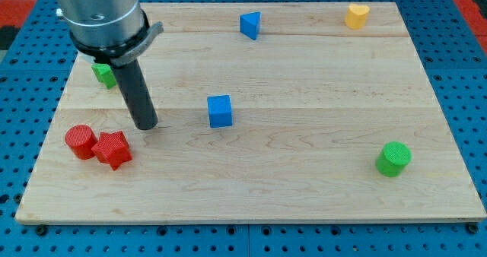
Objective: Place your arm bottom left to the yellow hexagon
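Tip still far from the yellow block — the approach is not yet made

My tip (146,125) rests on the tabletop (304,196) at the view's left, just above the red star (112,149) and red cylinder (79,141), left of the blue cube (219,110); the arm has no fingers, so nothing is spread or pinched. The yellow block (357,15) — its shape unclear — sits at the view's top right, well apart; next, I judge, a long diagonal slide ending below-left of it, passing between the blue cube and the blue triangle (250,24)

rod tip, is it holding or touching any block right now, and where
Nothing is held. My tip rests on bare board, just above the red star, apart from it.
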You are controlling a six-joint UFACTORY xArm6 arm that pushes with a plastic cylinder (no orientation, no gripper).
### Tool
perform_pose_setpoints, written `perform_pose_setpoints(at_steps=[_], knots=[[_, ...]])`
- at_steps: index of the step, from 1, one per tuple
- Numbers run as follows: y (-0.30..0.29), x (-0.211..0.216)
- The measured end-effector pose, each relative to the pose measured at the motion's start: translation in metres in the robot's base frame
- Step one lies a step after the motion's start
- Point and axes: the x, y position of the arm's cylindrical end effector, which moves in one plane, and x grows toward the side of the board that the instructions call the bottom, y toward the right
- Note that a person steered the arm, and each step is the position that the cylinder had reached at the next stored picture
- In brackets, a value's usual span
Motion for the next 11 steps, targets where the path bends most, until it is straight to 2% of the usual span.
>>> perform_pose_setpoints(at_steps=[1, 3, 4, 5, 6, 8, 10, 11], knots=[[0.026, 0.0], [-0.026, -0.064], [0.017, -0.103], [0.017, -0.133], [-0.035, -0.147], [-0.127, -0.12], [-0.01, -0.083], [0.025, -0.047]])
